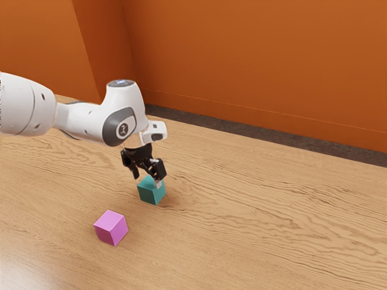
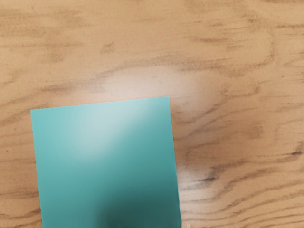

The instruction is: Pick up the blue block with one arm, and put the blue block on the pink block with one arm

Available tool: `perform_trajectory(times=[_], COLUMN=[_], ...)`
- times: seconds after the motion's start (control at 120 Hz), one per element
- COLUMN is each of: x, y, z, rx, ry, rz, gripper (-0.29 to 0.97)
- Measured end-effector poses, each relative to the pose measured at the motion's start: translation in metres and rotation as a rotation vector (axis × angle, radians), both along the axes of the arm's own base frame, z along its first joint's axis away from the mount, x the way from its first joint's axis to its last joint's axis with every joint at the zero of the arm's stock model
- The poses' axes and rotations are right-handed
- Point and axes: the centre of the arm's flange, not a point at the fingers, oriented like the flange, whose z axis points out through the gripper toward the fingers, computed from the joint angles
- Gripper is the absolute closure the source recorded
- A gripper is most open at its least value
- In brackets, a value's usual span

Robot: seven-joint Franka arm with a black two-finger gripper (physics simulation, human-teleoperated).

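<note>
At the middle of the wooden table (image 1: 272, 211), the blue block (image 1: 151, 191), teal in tone, rests flat on the surface with a soft shadow at its base. The black gripper (image 1: 149, 175) hangs directly over it, pointing downward. Its claw is spread, with the tips level with or just above the block's top edge, one toward each side; neither visibly presses on the block.

The white arm (image 1: 91, 121) enters from the exterior view's left and bends down at the wrist toward the block.

The pink block (image 1: 110, 227) sits nearer to the camera and to the exterior view's left of the blue block, well apart from it. It lies flat, one corner turned toward the viewer, and a stretch of bare wood separates the two blocks.

Beyond the table's far edge, a dark strip (image 1: 272, 134) runs along the foot of the orange wall (image 1: 254, 54).

From the wrist camera, the blue block (image 2: 107, 166) lies just under the hand, its square top face squarely presented. A dark shadow falls on the part of that face closest to the hand. Grained tabletop (image 2: 228, 71) surrounds the block, with a pale sheen just past its far edge.
</note>
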Motion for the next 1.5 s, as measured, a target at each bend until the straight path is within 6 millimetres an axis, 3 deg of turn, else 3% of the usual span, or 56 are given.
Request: perform_trajectory(times=[1.025, 1.5], x=[0.002, 0.01], y=[-0.005, -0.005], z=[-0.038, -0.034], rx=[0.009, 0.017], ry=[0.052, 0.036], rz=[-0.02, -0.029], gripper=[0.0, 0.0])
